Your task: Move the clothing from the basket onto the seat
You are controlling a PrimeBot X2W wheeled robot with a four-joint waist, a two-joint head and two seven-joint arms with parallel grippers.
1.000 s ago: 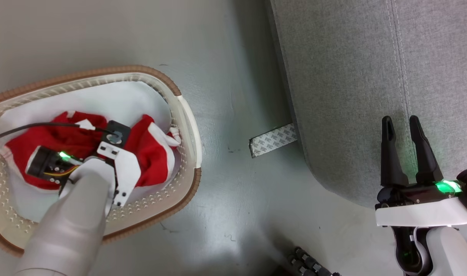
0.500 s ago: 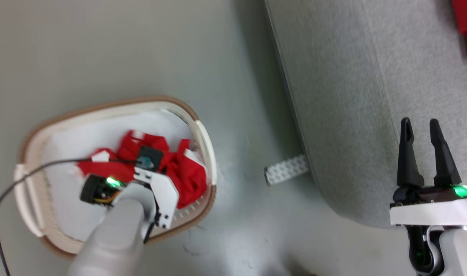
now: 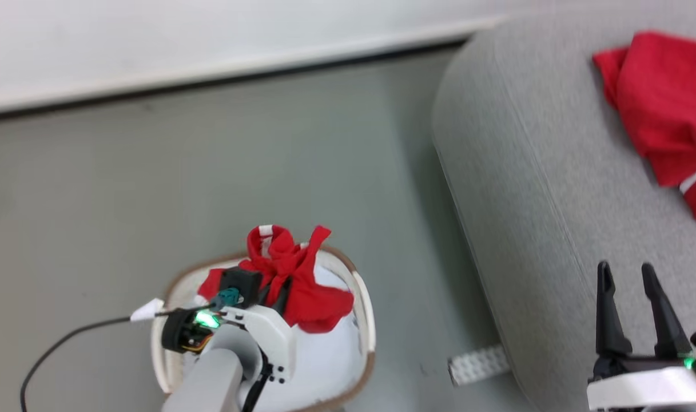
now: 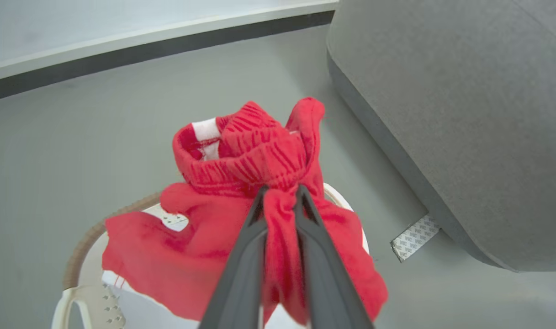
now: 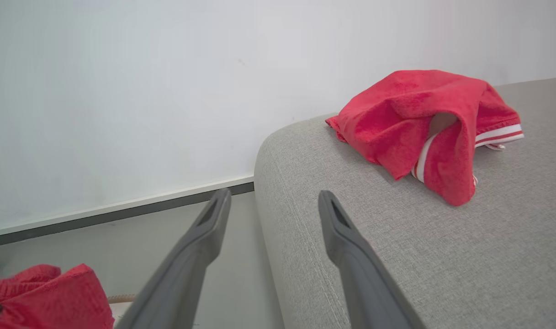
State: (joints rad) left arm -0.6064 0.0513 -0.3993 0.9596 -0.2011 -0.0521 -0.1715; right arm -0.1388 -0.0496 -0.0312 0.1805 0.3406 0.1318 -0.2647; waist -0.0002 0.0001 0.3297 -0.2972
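Beside the seat, our left tool is clenched on red clothing, held over the basket. Another red garment lies on the seat. Our right tool, released, hangs over the seat's near edge. A printed strip lies at the seat's foot, print unreadable.

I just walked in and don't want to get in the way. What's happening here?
The robot is emptying a basket onto a grey seat. Its left end effector is shut on a red garment, held up over the basket. A second red garment already lies on the seat. The right end effector is open and holds nothing, near the seat's edge.
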